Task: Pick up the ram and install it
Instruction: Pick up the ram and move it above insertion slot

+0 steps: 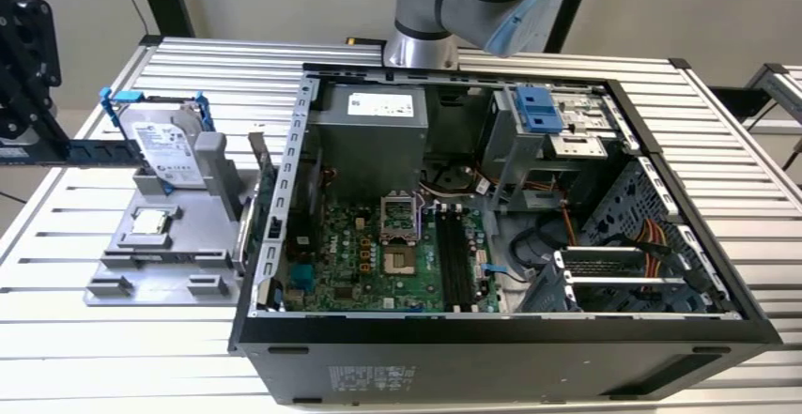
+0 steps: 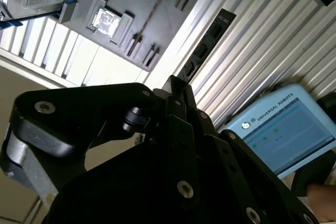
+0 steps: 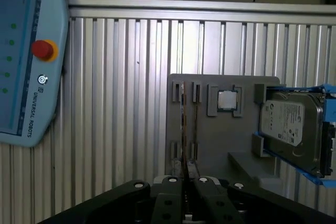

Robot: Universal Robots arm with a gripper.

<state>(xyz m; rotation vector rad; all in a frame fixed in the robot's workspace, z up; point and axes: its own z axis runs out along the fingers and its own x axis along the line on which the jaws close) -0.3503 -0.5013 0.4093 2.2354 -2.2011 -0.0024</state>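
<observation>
Overhead, the arm (image 1: 464, 1) rises from its base at twelve o'clock behind the open computer case (image 1: 501, 334) and leaves the exterior view. Its pincer (image 1: 28, 137) hangs at the nine o'clock edge, fingers pointing down, raised clear of the bench (image 1: 113, 348). The pincer is closed on the ram (image 1: 88, 151), which lies level, one end reaching toward three o'clock across the edge of the hard drive (image 1: 169, 146). In the first wrist view the ram (image 3: 182, 129) shows edge-on, in line with one slot pair of the grey holder (image 3: 210, 140), which also carries the drive and a small CPU chip (image 3: 227, 99). A teach pendant (image 3: 26, 61) lies on the bench. The case's side wall (image 1: 269, 245) stands between the ram and the black motherboard slots (image 1: 452, 259), which are at four o'clock from the pincer, well apart.
</observation>
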